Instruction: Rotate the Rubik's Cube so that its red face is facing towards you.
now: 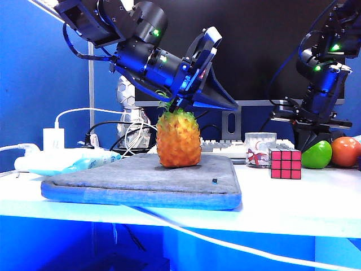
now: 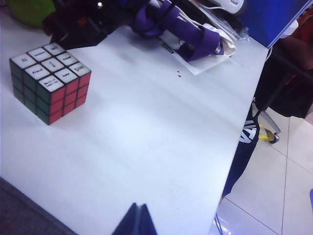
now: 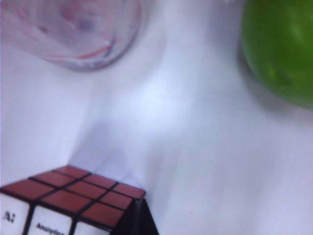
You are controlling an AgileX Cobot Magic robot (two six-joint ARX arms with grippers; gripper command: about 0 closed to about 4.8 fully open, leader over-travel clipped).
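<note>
Left gripper (image 1: 179,103) pressed together, upper centre. Right gripper (image 1: 302,116) closed, upper right; off-centre descent could shove Rubik's Cube (image 1: 285,164) into jar (image 1: 259,149).

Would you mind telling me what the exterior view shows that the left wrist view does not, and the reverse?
Only the exterior view shows the pineapple, the grey mat, and the left gripper above it; the right gripper is clearly seen. Only the left wrist view shows the purple item and the cube's white lettered top. Both show the Rubik's Cube with its red face.
</note>
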